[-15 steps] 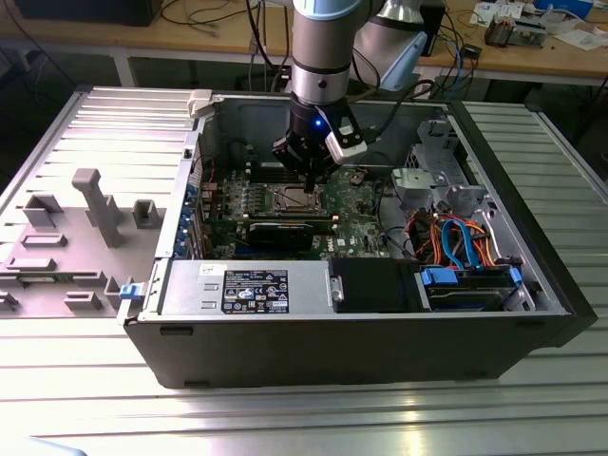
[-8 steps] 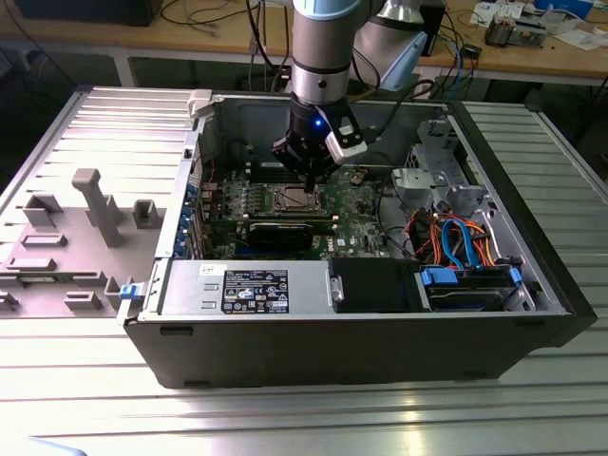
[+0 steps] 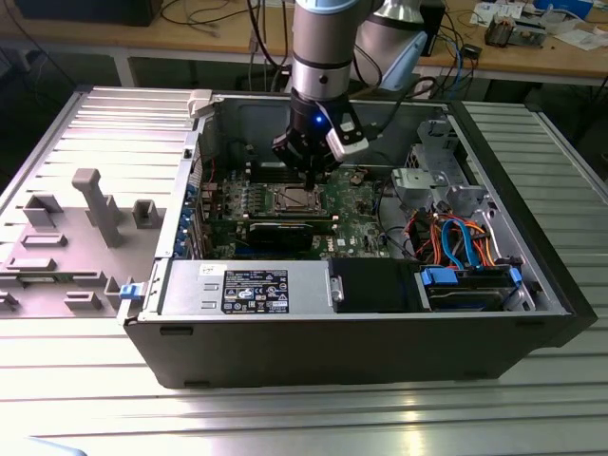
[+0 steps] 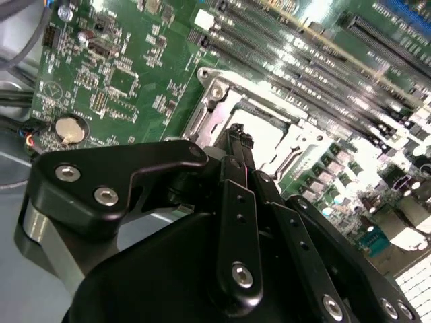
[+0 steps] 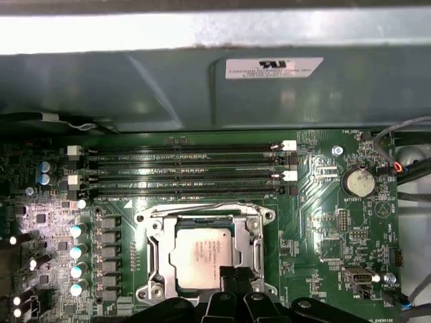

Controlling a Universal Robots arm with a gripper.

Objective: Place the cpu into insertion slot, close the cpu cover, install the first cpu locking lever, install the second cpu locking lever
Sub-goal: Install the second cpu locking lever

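Since the cpu already lies flat inside the insertion slot, low and centre in the first wrist view, the first step looks done. The cpu cover appears to lie down around the chip, its silvery frame bordering the shiny top, though whether it is fully seated is hard to judge. Neither locking lever can be told as latched or free, so I judge both lever steps as still open. In the second wrist view the gripper has its fingertips drawn together to a narrow point just over the socket's near edge, clenched on nothing that I can make out. In the exterior view it hangs mid-frame above the green motherboard inside the open computer case.
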